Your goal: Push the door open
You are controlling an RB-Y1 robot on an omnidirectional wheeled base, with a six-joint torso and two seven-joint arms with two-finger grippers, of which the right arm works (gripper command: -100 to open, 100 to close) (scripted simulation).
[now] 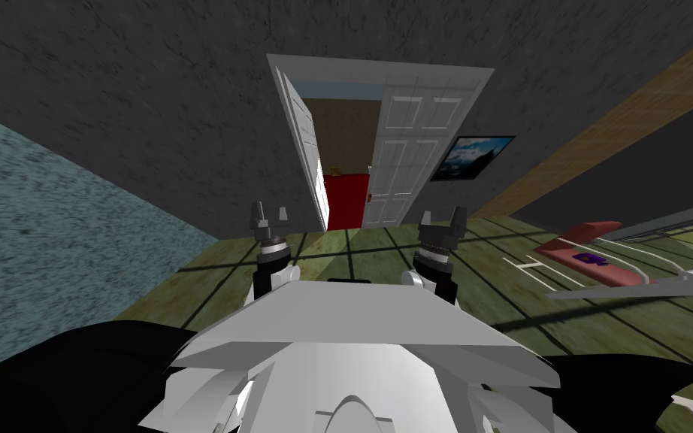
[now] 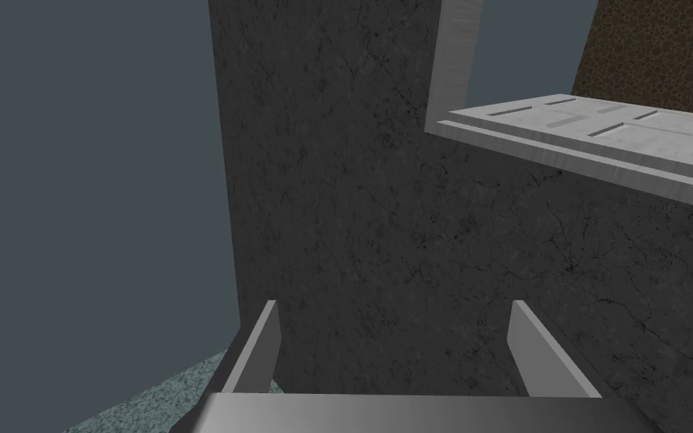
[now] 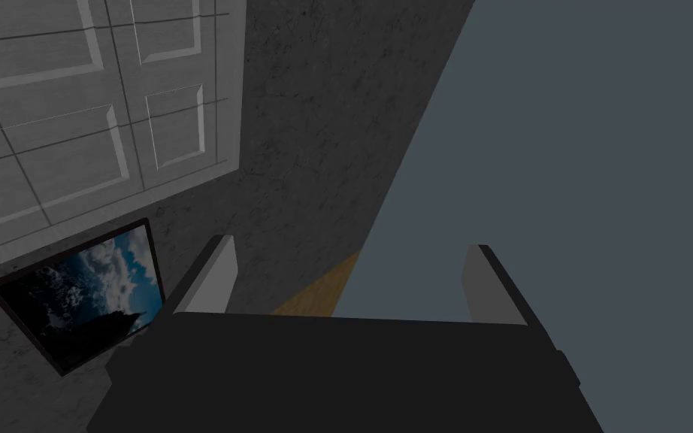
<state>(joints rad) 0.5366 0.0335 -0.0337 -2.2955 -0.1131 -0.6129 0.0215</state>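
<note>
In the far wall (image 1: 149, 113): left door leaf (image 1: 304, 143) open, right door leaf (image 1: 405, 158) shut | left gripper (image 1: 270, 209): fingers spread | right gripper (image 1: 443, 216): fingers spread | both well short of door.

Head cam looks down, fwd; all 3 views share door (image 1: 405, 161), wall (image 1: 149, 113).

**A:** What's the wall (image 2: 352, 210) like?
**B:** Dark, matt and rough, cracked like old plaster.
**A:** And the door (image 3: 74, 113)?
**B:** White and matt, with a faint brushed grain on its panels.
**A:** Anything wooden?
**B:** The strip (image 1: 638, 113) on the right shows brown wood grain. The floor (image 1: 352, 248) is mottled, dull green.
</note>
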